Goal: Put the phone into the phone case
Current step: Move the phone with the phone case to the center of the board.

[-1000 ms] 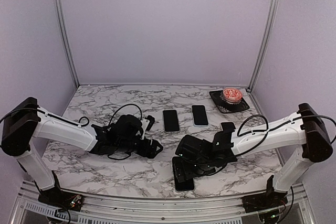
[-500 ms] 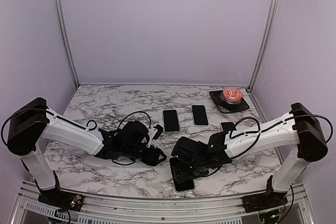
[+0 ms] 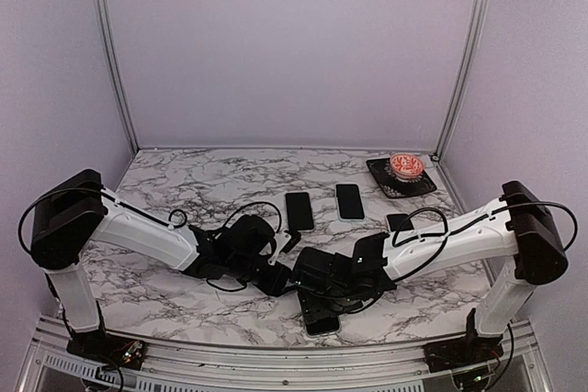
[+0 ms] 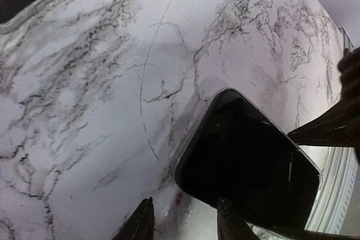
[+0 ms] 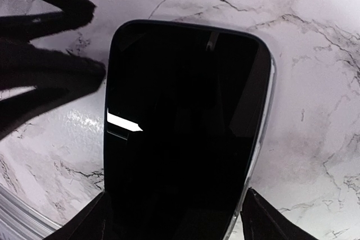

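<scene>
Under the right gripper [image 5: 179, 214], clamped across it, the phone [image 5: 180, 111] runs off our view; the left gripper [image 4: 184, 223] gapes.

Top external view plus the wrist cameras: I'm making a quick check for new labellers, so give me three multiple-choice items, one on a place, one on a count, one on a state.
1. Where on the table is the black tray?
A near left corner; B between the arm bases; C far right corner.
2. How many phones lie side by side mid-table?
A one; B two; C five.
3. How does the left gripper stand?
A jaws apart, only marble between; B clamped on a phone; C holding the tray.

1 C: the top view shows the tray at the back right.
2 B: two dark slabs lie next to each other there.
3 A: the left wrist view shows bare marble in the gap.
</scene>
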Available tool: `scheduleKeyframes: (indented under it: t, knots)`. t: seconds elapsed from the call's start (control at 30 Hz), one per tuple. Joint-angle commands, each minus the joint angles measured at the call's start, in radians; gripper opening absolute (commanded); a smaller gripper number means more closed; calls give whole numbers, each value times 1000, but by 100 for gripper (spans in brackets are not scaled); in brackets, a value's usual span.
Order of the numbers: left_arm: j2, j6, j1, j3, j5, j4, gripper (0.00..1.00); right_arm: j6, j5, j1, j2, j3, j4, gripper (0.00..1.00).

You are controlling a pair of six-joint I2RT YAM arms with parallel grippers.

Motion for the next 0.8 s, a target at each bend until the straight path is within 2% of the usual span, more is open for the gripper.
scheduleKeyframes:
  t: [0.0,0.1,0.17,0.3,0.37,0.77]
  knots:
    - [88,24,-24,38,110,-78,33,70,-51,43,47,-69,-84,75]
    - [79,25,-27,29,99,-69,33,80,-38,46,-1,-97,-73,74]
    - [71,31,-27,28,95,-65,33,50,-31,45,-46,-100,-35,78]
    - [87,32,-31,43,98,-73,33,-2,-3,45,-98,-72,7,95]
    - [90,33,-39,44,110,-72,31,-9,-1,48,-100,-47,8,99]
    - [117,88,-97,68,97,-189,21,43,36,67,-37,-23,13,98]
